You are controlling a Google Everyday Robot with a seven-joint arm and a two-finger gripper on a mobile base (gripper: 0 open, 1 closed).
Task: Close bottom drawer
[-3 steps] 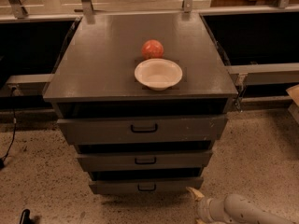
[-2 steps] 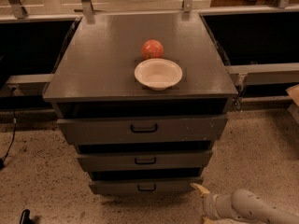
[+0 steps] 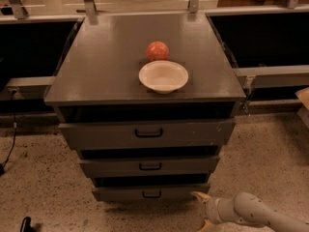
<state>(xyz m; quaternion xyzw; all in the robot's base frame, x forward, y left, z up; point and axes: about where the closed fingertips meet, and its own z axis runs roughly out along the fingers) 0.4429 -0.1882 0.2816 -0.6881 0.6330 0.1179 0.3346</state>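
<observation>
The dark grey cabinet [image 3: 106,76] has three drawers stacked under its top. The bottom drawer [image 3: 120,193] is the narrowest, with a small black loop handle [image 3: 151,194]. Its front stands a little out from the cabinet, with a dark gap above it. My gripper [image 3: 203,210] is low at the bottom right, just off the right end of the bottom drawer's front. Its two pale fingertips [image 3: 199,195] are spread apart and hold nothing. I cannot tell whether the upper fingertip touches the drawer front.
A white bowl [image 3: 163,76] and a red-orange ball-like fruit [image 3: 157,50] sit on the cabinet top. The middle drawer [image 3: 116,167] and top drawer [image 3: 96,134] also stand slightly out. Speckled floor surrounds the cabinet. A black cable [image 3: 10,144] hangs at the left.
My arm has shifted slightly to the left and up; the gripper stays beside the bottom drawer's right end. The drawers have not visibly moved.
</observation>
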